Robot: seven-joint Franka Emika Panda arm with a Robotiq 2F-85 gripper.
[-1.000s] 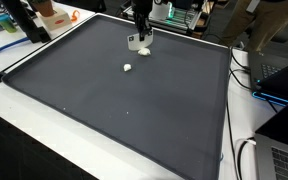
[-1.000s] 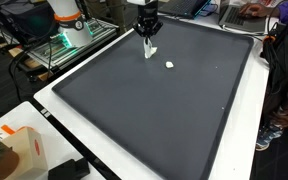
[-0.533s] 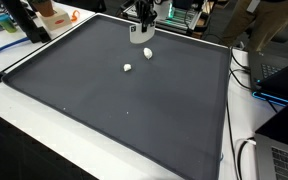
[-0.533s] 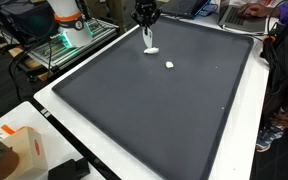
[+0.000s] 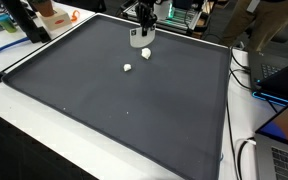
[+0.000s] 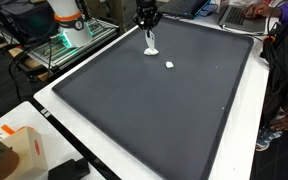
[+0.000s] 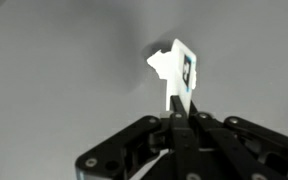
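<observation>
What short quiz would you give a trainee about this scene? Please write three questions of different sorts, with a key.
1. True or false: the gripper is shut on a white piece.
2. Where do the loose pieces lie? A) on the dark mat; B) on a laptop; C) between the fingers.
3. How many white pieces does each exterior view show, counting the held one?

Key: 1 true; 2 A; 3 three.
</observation>
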